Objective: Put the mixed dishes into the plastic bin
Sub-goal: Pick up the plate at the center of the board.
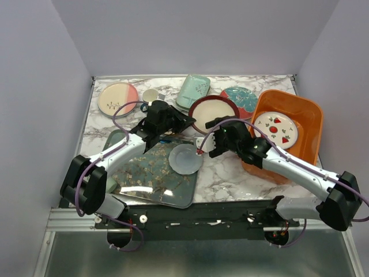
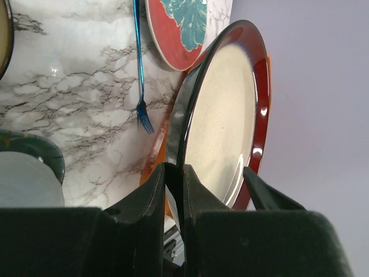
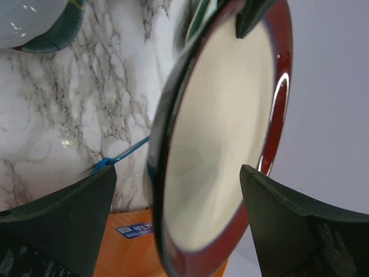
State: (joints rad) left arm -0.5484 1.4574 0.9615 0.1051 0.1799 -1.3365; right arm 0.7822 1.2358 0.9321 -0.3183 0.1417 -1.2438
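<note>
Red-brown-rimmed cream shallow bowl (image 2: 222,115), tilted steeply on edge, has its rim pinched by the left tool (image 2: 174,173). The right tool (image 3: 179,169), spread wide, straddles it. The orange plastic bin (image 1: 308,112) to the right holds a strawberry-printed white plate (image 1: 275,128). A blue fork (image 2: 140,69) lies on the marble counter (image 2: 75,86) nearby.

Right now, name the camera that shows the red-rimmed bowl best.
Top view: almost the whole bowl shows. Left wrist sees it tilted, rim pinched in the left fingers; right wrist crops it close.
</note>
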